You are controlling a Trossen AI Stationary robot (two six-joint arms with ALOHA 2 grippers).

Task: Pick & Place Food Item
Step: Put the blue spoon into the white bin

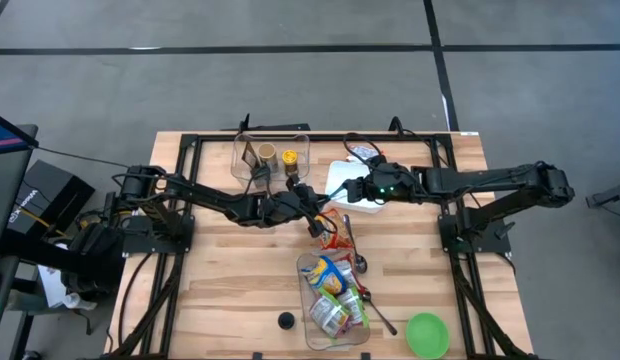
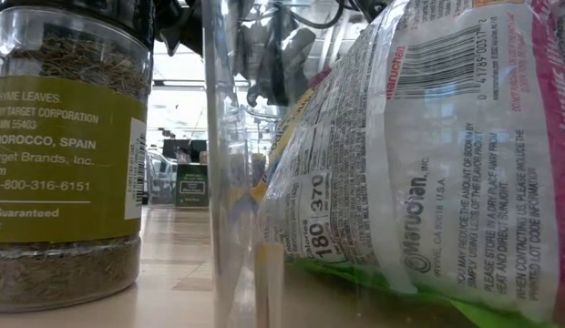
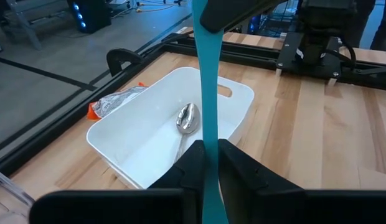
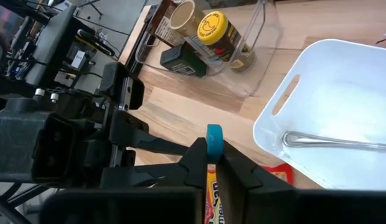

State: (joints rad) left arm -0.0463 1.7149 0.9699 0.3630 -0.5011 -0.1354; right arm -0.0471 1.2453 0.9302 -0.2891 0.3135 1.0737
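A long, flat teal strip [image 3: 207,93], perhaps a utensil's handle, spans the gap between my two grippers above the table's middle. My left gripper [image 3: 210,149] is shut on one end, and it also shows in the high view [image 1: 315,200]. My right gripper [image 4: 213,149] is shut on the other end, beside the white bin in the high view [image 1: 348,190]. An orange snack bag [image 1: 340,232] lies flat on the table under them. The white bin [image 3: 243,99] holds a metal spoon [image 3: 188,118]. My left gripper pinches the teal strip [image 3: 209,163] between its two fingers, which lie along it. The strip runs on from the fingers to my right gripper, clear of the table. My right gripper pinches the strip just below its end [image 4: 214,135] between its two fingers. That end stands out a little past the fingertips. The strip is clear of the table, above the snack bag [image 4: 211,193].
A clear container [image 1: 270,155] with jars stands at the far edge. A clear bin [image 1: 330,290] of food packets sits near the front, with a spoon [image 1: 375,300] beside it. A green bowl [image 1: 427,335] and a small black thing [image 1: 286,321] lie at the near edge.
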